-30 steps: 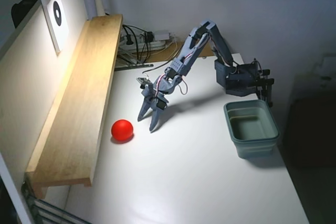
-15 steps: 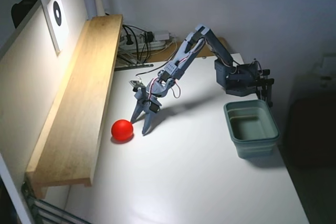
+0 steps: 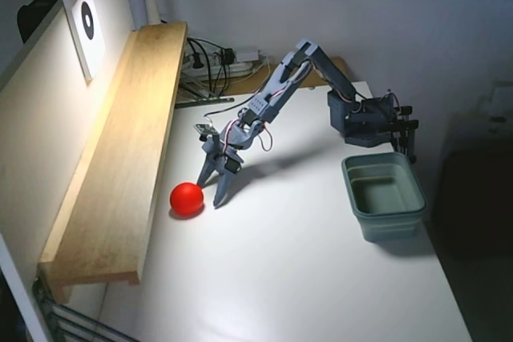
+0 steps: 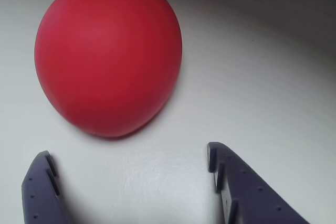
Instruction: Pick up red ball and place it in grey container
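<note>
Both fingers of my gripper [image 4: 131, 156] stand spread, empty; advancing off-centre, one tip could nudge the red ball [image 4: 107, 53] rolling away

Red ball [image 3: 186, 197]: uniform bright red-orange, unmarked; fills upper left of wrist view [image 4: 107, 53] as plain red. Grey container [image 3: 385, 196]: muted grey-green, darker inside. Pincer [image 3: 213, 191]: slate blue-grey, same tone as arm [image 3: 276, 94] and base [image 3: 365, 120]; fingers [image 4: 247, 192] dull violet-blue in wrist view. Table [image 3: 304, 278]: plain white, greyer in shade at right. Shelf [image 3: 120, 158]: pale natural wood, warm yellow under lamp light. Card [image 3: 86, 26]: white with black ring target. Wall [image 3: 385, 14]: bluish grey. Cables [image 3: 212, 58]: black.
</note>
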Robot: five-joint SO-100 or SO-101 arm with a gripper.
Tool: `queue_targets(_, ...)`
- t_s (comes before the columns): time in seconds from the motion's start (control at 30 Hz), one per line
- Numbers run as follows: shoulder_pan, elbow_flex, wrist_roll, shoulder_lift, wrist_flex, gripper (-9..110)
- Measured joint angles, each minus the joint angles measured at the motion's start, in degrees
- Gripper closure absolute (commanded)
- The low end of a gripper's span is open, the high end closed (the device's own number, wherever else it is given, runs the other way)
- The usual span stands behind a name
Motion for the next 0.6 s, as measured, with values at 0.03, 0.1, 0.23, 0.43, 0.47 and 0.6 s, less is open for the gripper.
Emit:
queue_targets(0.03, 0.0, -1.76, 0.09, -0.97, 0.79, 63)
queue_targets(0.1, 0.0, -4.22, 0.09, -2.02, 1.76, 63)
queue_targets(0.23, -0.97, -6.77, 0.09, -3.34, 2.37, 63)
queue_targets(0.43, -1.58, -14.41, 0.09, -8.09, 5.62, 63)
queue_targets(0.47, -1.49, -15.91, 0.09, -9.05, 6.42, 63)
queue_targets(0.6, -1.76, -23.38, 0.09, -13.1, 9.58, 63)
